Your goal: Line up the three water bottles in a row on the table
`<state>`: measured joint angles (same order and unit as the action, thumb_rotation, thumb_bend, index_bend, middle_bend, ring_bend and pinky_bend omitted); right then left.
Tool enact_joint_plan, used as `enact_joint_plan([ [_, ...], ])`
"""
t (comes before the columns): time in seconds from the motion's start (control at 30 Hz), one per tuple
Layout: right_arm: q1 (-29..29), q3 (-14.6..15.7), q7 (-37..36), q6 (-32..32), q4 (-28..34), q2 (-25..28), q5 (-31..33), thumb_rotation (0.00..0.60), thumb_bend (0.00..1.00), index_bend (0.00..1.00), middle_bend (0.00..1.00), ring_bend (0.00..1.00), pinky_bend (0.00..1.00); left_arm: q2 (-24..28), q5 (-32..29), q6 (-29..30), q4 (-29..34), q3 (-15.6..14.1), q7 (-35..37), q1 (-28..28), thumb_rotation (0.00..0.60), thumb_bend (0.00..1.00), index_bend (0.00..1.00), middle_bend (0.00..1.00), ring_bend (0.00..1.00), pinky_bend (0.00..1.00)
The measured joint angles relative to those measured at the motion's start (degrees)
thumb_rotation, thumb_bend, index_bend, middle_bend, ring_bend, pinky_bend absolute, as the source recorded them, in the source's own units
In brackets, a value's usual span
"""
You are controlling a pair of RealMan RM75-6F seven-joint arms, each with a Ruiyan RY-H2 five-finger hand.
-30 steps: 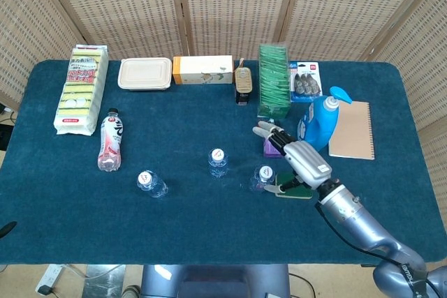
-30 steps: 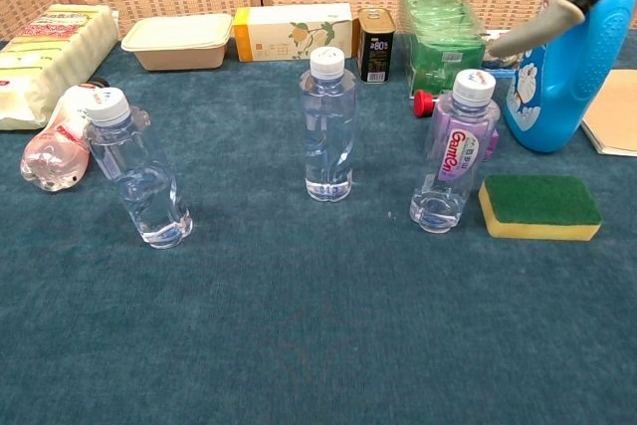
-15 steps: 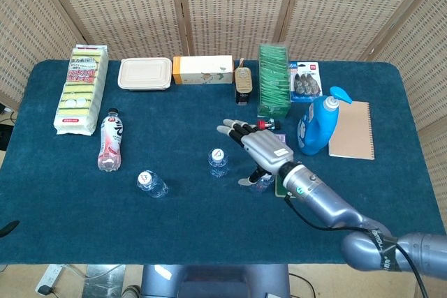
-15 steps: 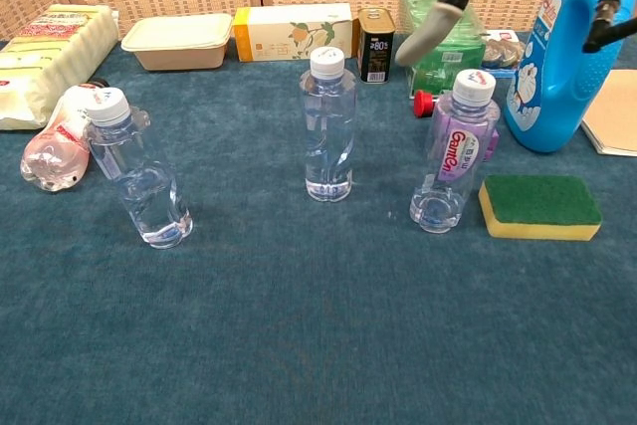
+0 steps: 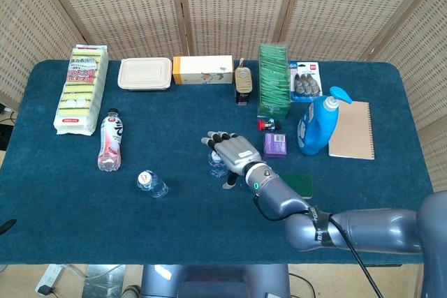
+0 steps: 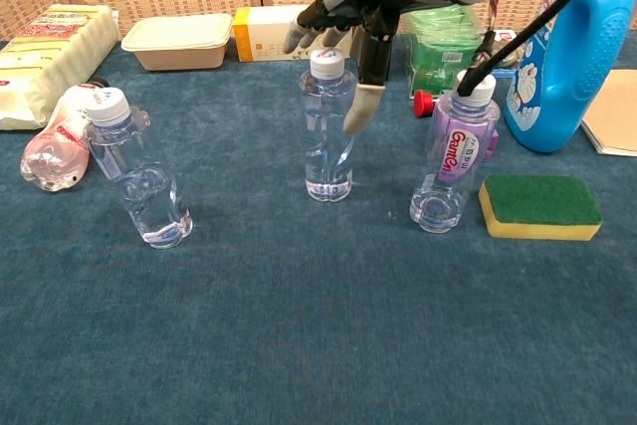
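**Blue desk and its load**

We see a blue-carpeted desk (image 6: 299,345) carrying three water bottles (image 6: 328,126) standing near the middle, a green sponge (image 6: 539,206) to their right, a pink bottle (image 6: 55,151) lying at left, and boxes (image 5: 202,70), packets and a blue detergent jug (image 5: 318,123) farther back.

A dark blue cloth-covered table (image 5: 63,228) stands before woven wicker screen panels (image 5: 230,5) framed in pale wood.

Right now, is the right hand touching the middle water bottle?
Cannot tell. In the chest view the right hand overlaps the middle water bottle near its cap; no view shows contact or gap plainly.
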<state>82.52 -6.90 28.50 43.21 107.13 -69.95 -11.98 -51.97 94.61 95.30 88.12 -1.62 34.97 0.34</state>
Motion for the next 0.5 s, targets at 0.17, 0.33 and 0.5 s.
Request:
enact_joint_plan([
  [0.17,1.89,0.57,0.84,0.10,-2.90,-2.23,2.00,0.600,0.07,0.05,0.00,0.00,0.13,0.10,-0.49,-0.20,-0.14,0.13,0.65,-0.08,0.600,0.12,0.00,0.00,0.00,0.04],
  [0.33,2.81,1.15,1.04,0.24,-5.90,-4.71,3.64,0.600,0.07,0.16,0.09,0.03,0.21,0.17,-0.82,-0.54,-0.31,0.25,1.10,-0.22,0.600,0.12,0.00,0.00,0.00,0.04],
  [0.5,2.76,1.61,0.88,0.34,-8.40,-6.72,3.07,0.600,0.10,0.23,0.20,0.15,0.33,0.22,-0.57,-0.73,-0.32,0.14,1.09,-0.33,0.600,0.12,0.00,0.00,0.00,0.04],
])
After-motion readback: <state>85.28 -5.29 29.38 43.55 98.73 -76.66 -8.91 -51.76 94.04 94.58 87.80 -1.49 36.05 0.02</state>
